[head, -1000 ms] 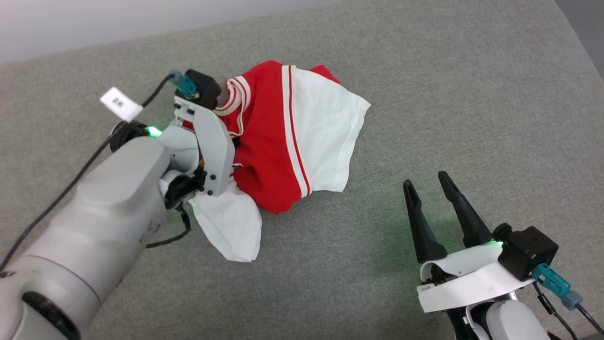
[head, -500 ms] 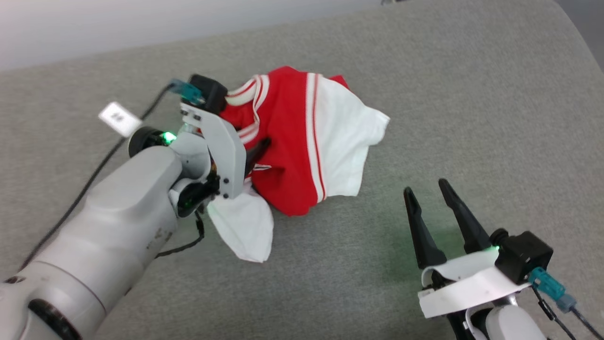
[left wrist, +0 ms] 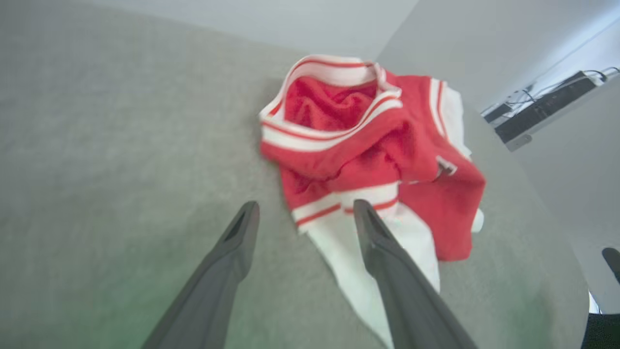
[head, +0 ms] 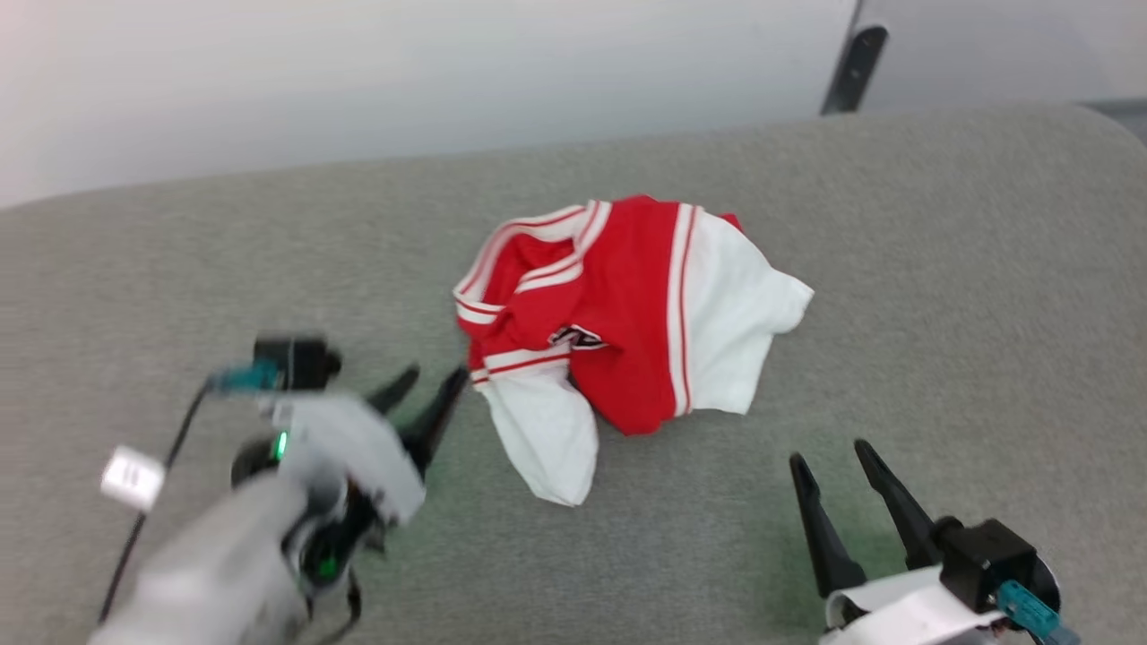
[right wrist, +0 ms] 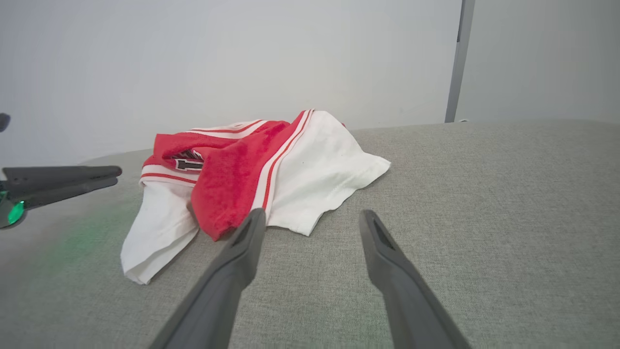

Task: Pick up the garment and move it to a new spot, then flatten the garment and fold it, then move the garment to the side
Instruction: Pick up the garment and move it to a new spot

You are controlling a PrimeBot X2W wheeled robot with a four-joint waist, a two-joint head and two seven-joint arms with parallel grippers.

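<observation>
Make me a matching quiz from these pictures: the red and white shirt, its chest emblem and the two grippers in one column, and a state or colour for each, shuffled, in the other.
Column one
1. garment
2. left gripper
3. right gripper
4. chest emblem

Column two
A. black and white
B. open, close beside the garment
C. crumpled in a heap
D. open, farther from the garment

Pairs: 1-C, 2-B, 3-D, 4-A

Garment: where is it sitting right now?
In the head view the garment lies crumpled at the middle of the grey surface, just right of the open left gripper and up-left of the open right gripper.
</observation>
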